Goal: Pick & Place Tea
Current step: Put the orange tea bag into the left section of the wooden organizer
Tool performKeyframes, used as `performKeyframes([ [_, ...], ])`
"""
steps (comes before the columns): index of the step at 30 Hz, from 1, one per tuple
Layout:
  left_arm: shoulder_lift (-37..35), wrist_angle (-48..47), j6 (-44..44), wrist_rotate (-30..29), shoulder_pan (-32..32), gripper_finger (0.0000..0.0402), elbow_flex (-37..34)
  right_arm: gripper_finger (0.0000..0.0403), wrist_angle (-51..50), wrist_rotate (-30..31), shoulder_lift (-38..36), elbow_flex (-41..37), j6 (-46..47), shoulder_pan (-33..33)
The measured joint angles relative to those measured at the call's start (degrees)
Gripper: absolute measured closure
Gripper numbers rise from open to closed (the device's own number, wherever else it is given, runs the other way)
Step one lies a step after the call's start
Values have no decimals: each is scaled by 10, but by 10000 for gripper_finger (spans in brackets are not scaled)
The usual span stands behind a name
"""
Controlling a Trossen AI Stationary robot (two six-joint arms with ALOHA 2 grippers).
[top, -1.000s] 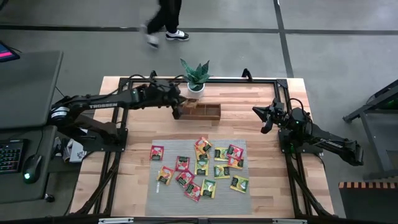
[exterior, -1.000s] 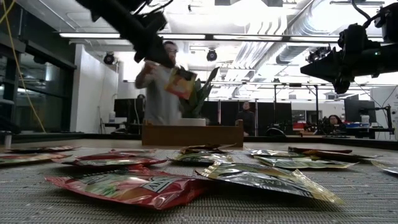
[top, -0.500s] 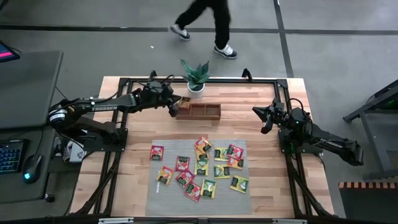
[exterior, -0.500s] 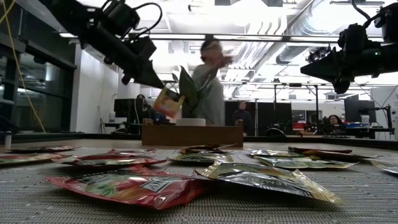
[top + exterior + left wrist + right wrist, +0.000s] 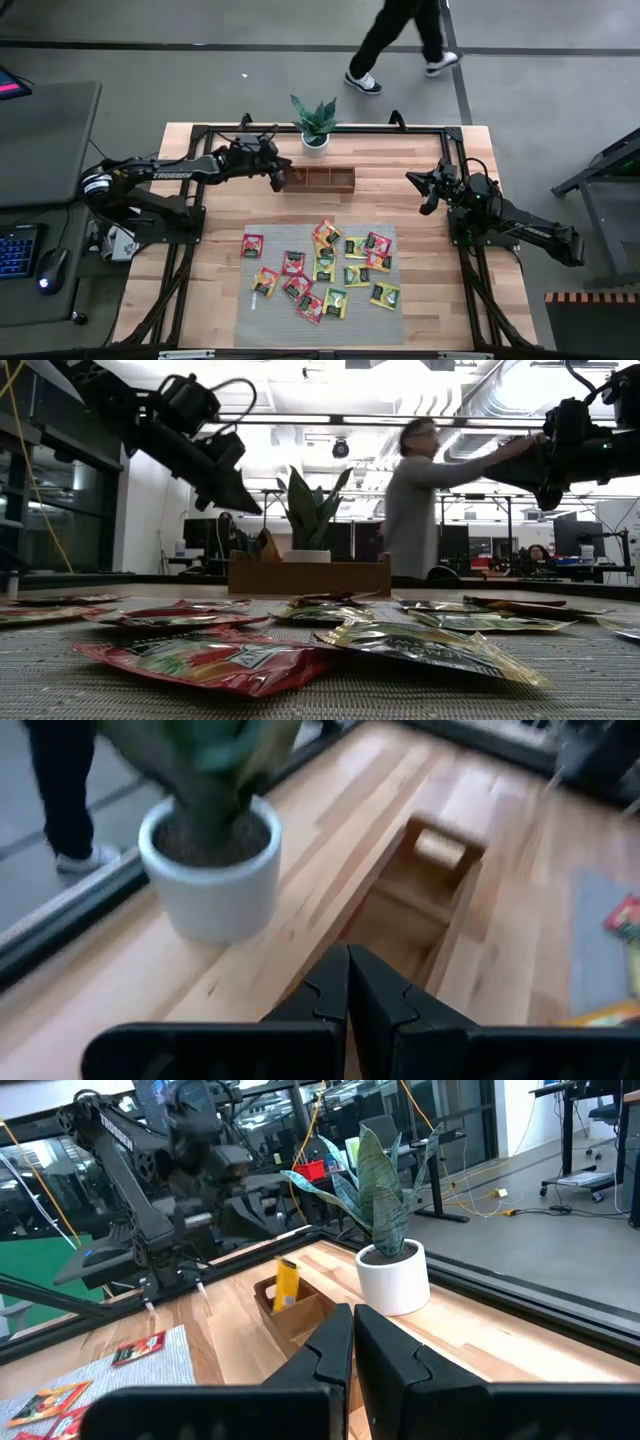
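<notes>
**Left claw over tray end, sachet standing in the compartment**

Worktop: the grey mat on the near half carries the loose tea sachets, red, yellow and green, lying flat. The wooden tray sits beyond the mat, its long axis running across the worktop, just beside the potted plant.

My left claw hangs over the tray's left end, fingers pressed together and holding nothing. One yellow sachet stands on edge in that end compartment, directly below and just ahead of my left claw. The mat's sachets lie toward me and rightward of it.

My right claw waits well right of the tray, fingers together, empty; I judge the mat's right-hand sachets nearer to it.
</notes>
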Motion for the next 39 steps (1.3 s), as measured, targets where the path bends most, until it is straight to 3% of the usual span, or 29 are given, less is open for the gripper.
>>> performKeyframes([
  [14,9,14,10,-19,0,401,0,391,0,0,0,0,0,0],
  [25,8,21,125,-6,0,393,1,391,0,0,0,0,0,0],
  [29,8,18,165,12,0,358,1,391,0,0,0,0,0,0],
  [35,8,13,204,19,0,270,1,391,0,0,0,0,0,0],
  [39,8,-49,260,21,0,234,31,391,0,0,0,0,0,0],
])
